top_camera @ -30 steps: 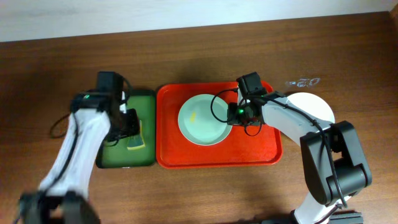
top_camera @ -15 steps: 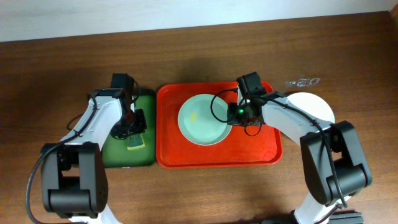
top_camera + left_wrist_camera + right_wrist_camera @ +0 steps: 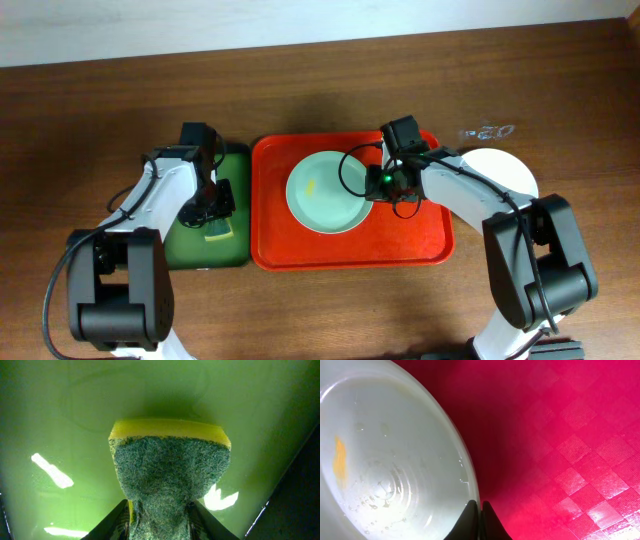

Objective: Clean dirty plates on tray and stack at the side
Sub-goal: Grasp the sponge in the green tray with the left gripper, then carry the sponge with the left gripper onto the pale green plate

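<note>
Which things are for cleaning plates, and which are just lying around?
Job: pale mint round plate, red-orange plastic tray, whitish round plate, yellow-green scrubbing sponge, dark green plastic tray, left tool holding the sponge, right tool pinching the mint plate.
Lying about: small clear scrap on the brown wooden table.

A dark green tray (image 3: 236, 160) lies on the brown wooden table (image 3: 320, 80), toward 9 o'clock from its middle. 1 sponge (image 3: 170, 470), yellow foam with a green scouring face, sits at about 5 o'clock within that tray. Small clear glints (image 3: 487, 130) show at 2 o'clock.
</note>
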You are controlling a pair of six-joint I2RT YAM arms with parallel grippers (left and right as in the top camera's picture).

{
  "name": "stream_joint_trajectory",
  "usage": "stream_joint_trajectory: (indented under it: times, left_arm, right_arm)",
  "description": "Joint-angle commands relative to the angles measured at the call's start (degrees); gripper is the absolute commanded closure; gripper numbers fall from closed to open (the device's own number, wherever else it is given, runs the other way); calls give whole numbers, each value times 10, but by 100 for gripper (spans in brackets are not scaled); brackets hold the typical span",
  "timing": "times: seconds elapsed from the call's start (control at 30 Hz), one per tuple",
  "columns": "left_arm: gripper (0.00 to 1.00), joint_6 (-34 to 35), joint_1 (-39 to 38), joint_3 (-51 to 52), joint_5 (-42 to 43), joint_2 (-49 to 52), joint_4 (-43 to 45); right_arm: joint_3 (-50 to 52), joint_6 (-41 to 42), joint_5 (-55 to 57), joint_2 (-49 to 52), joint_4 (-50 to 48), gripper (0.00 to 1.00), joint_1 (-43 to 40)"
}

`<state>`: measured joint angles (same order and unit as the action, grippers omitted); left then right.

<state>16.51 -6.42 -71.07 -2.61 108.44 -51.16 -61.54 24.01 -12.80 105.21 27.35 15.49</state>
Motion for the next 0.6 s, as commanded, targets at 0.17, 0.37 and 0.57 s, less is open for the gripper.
stream_joint_trajectory:
  times: [0.17, 0.37, 0.57]
  left_arm:
    - [100, -3, -2, 35, -8, 4, 38]
    - [100, -62, -2, -9, -5, -61, 53]
    - [100, -96, -2, -4, -8, -107, 74]
  right_arm:
    - [1, 5, -1, 2, -2, 95, 2]
    - [1, 5, -1, 2, -1, 59, 2]
    - [2, 5, -46, 2, 49, 96, 4]
